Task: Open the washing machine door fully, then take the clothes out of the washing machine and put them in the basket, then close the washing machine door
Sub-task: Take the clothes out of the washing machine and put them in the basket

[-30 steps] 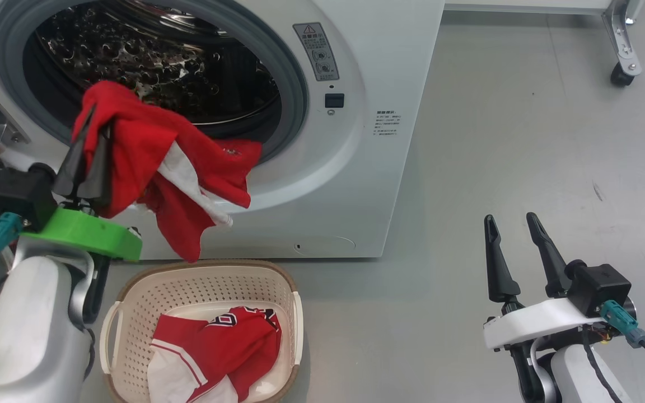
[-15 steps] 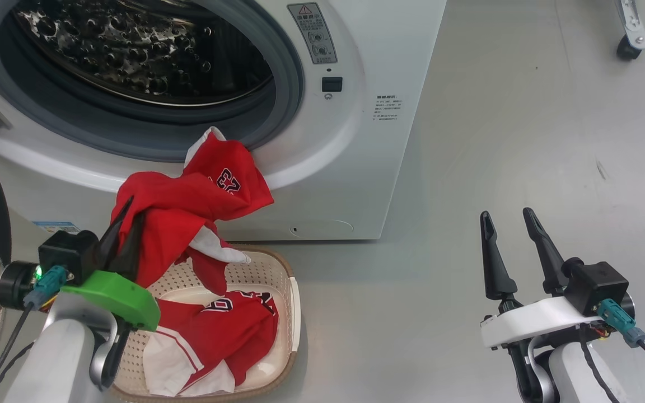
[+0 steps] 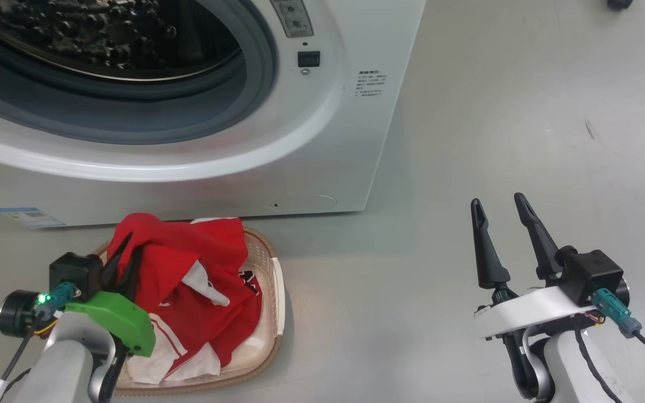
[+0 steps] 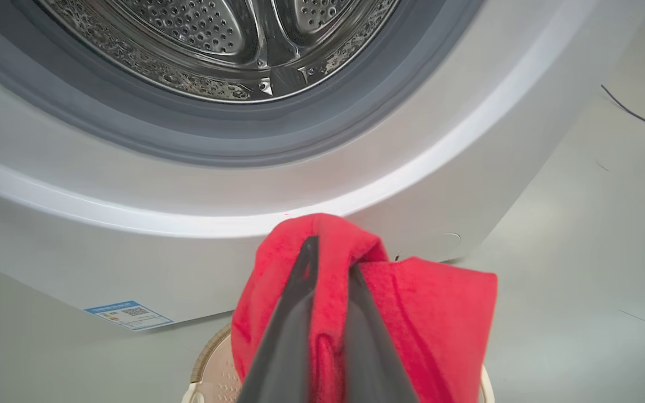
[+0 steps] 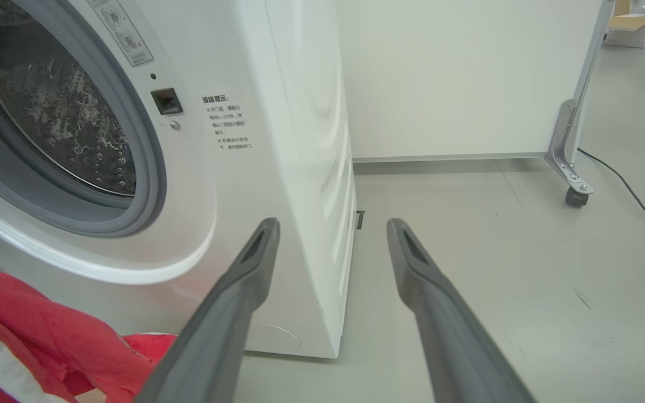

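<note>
Head view: the washing machine stands with its round opening uncovered, and a small blue label sits low on its front. The basket rests on the grey floor just in front of it. The clothes, red with white stripes and panels, are heaped in the basket and rise above its brown rim. The left gripper has its fingers pressed together on a fold of the top red garment, above the basket's left side. The right gripper hangs well apart to the right over bare floor, its fingers spread with nothing between them.

Left wrist view: the two dark fingers pinch red cloth, which drapes to either side and hides most of the basket. The perforated steel drum and its grey rubber ring lie beyond. A thin cable runs across the floor at right.

Right wrist view: the spread fingers point past the washer's corner towards a white wall panel and a metal leg on a caster. A cardboard box sits far back.
</note>
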Tool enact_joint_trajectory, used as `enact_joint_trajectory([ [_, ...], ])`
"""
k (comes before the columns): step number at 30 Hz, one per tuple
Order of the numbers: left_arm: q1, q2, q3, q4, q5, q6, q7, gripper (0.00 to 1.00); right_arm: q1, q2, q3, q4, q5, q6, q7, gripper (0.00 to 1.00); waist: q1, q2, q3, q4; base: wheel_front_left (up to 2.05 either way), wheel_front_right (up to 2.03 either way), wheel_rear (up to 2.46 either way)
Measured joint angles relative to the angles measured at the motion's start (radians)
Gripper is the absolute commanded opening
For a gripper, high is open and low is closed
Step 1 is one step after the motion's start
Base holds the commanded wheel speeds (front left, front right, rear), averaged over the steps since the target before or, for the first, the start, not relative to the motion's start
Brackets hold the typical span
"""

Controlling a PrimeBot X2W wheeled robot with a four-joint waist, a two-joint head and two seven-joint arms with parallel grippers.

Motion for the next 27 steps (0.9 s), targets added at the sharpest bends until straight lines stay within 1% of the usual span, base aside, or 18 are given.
enact_joint_trajectory([
  [8,0.0,0.017,-0.017,0.094,0.014,-0.001,0.03,0.0,-0.026,0.0,0.003,-0.012,-0.009,0.0,0.0,1.0,0.0001,0.0,0.057,-0.036,0.0,0.0,0.0],
  [15,-0.009,0.017,-0.028,0.174,0.016,-0.002,0.048,0.0,-0.038,0.001,0.009,-0.015,-0.018,0.0,0.0,1.0,0.0001,0.0,0.105,-0.067,0.0,0.0,0.0],
  [17,-0.019,0.017,-0.027,0.196,0.016,-0.008,0.053,0.0,-0.041,0.001,0.009,-0.016,-0.022,0.0,0.0,1.0,0.0001,0.0,0.118,-0.075,0.0,0.0,0.0],
  [23,-0.069,0.017,-0.021,0.263,0.016,-0.009,0.066,0.0,-0.053,0.001,0.009,-0.029,-0.028,-0.002,0.0,1.0,0.0001,0.0,0.16,-0.094,0.0,0.0,0.0],
  [27,-0.102,0.028,-0.007,0.306,0.015,-0.007,0.075,0.0,-0.057,0.001,0.009,-0.036,-0.037,-0.005,0.0,1.0,0.0001,0.0,0.188,-0.104,0.0,0.0,0.0],
])
